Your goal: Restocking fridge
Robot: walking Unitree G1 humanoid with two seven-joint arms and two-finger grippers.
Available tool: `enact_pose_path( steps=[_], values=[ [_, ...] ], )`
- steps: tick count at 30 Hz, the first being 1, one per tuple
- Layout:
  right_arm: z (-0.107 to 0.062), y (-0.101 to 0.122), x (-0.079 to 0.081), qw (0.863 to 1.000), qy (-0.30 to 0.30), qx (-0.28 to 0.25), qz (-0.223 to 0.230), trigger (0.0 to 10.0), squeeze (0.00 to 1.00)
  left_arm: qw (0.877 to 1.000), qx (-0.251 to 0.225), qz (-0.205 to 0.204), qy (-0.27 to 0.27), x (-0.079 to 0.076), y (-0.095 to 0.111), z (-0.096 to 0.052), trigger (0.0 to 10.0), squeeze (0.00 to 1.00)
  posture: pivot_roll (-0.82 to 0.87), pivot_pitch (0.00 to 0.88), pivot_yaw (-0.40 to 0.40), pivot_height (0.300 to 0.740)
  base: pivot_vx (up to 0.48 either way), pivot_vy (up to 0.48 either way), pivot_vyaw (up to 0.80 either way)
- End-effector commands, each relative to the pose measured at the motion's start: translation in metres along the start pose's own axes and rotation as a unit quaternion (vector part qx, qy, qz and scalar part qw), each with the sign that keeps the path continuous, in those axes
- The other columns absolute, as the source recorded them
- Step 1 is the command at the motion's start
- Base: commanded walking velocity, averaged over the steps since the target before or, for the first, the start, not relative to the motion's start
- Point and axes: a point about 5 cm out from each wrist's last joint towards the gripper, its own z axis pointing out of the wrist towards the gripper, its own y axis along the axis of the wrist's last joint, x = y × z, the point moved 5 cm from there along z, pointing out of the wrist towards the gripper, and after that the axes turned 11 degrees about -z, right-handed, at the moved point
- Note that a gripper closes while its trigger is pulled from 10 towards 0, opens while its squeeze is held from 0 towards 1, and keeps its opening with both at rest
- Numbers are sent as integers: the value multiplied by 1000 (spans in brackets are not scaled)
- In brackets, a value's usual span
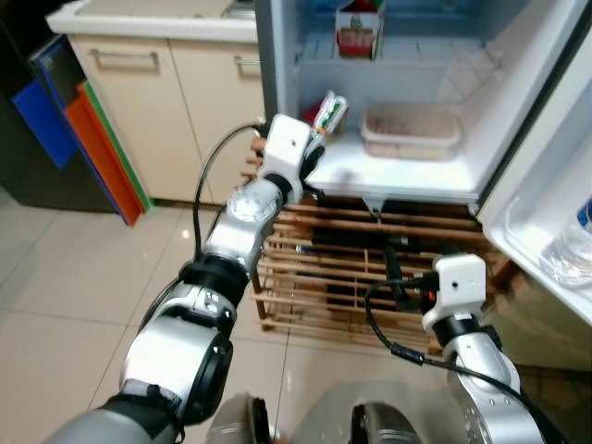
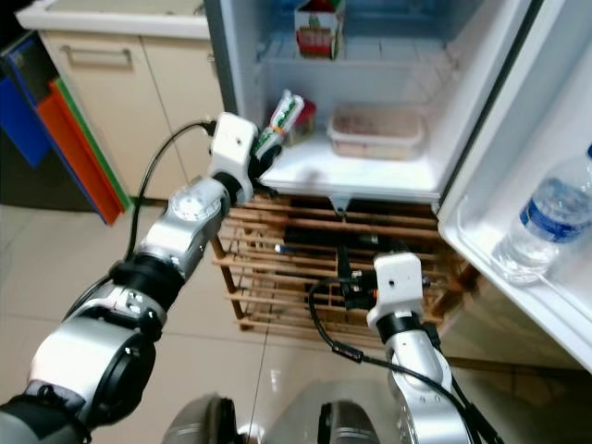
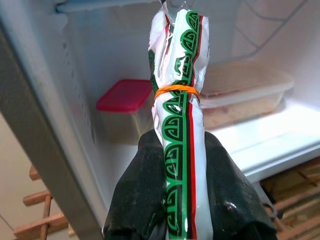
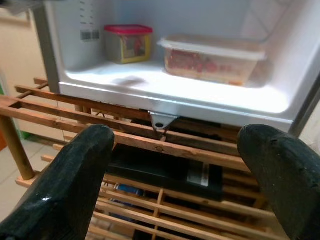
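The left gripper [image 3: 185, 200] clamps a white packet [image 3: 179, 125] printed with a green key pattern and red stripes, bound by an orange rubber band [image 3: 176, 90]; no writing on it can be read. It holds the packet at the open fridge's [image 1: 277, 55] bottom shelf [image 1: 407, 176], near the left wall. On that shelf sit a clear tub [image 4: 215, 57] of reddish food and a red-lidded box [image 4: 127, 42]; a red and green carton [image 1: 359, 28] stands on the shelf above. The right gripper [image 4: 170, 180] hangs open and empty before a wooden rack [image 4: 150, 145] under the fridge. A water bottle [image 2: 546, 222] rests in the door shelf. Cream cabinets [image 1: 157, 102] stand on a pale tiled floor [image 1: 65, 287].
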Motion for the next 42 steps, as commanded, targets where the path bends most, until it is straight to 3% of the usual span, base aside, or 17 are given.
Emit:
enact_pose_path(
  steps=[1, 7, 12, 16, 22, 31, 32, 38, 42],
  values=[
    [-11, 14, -2, 1000, 1, -10, -13, 10000, 0, 1000, -1, 11, 10, 3, 11, 5, 10000, 0, -316, 175, 44, 682, 0, 0, 0],
    [-30, 19, -5, 1000, -13, 14, -1, 10000, 0, 1000, 13, -7, 21, 8, 15, 9, 10000, 0, -357, 238, 39, 682, 0, 0, 0],
    [-46, 22, 3, 999, 0, 36, 3, 10000, 0, 999, 32, -30, 28, 12, 16, 11, 10000, 0, -376, 301, 30, 682, 0, 0, 0],
    [-56, 27, 6, 999, 0, 47, 10, 10000, 0, 997, 30, -32, 58, 26, 19, 9, 10000, 0, -392, 343, 32, 682, 0, 0, 0],
    [-70, 27, 10, 998, 6, 67, 14, 10000, 0, 995, -9, -7, 102, 49, 43, 5, 10000, 0, -403, 372, 30, 682, 0, 0, 0],
    [-76, 32, 15, 997, 8, 77, 21, 10000, 0, 997, -28, -2, 78, 42, 62, 9, 10000, 0, -407, 389, 32, 682, 0, 0, 0],
    [-77, 32, 17, 997, 9, 80, 22, 10000, 0, 998, -22, -13, 56, 33, 62, 12, 10000, 1000, -406, 390, 35, 682, 0, 0, 0],
    [-76, 31, 18, 996, 3, 84, 26, 10000, 0, 1000, 9, -23, 18, 14, 56, 18, 10000, 1000, -406, 392, 47, 682, 0, 0, 0],
    [-76, 31, 19, 996, 2, 86, 27, 10000, 0, 1000, 12, -22, 14, 11, 56, 19, 10000, 1000, -404, 392, 51, 682, 0, 0, 0]
  ],
)
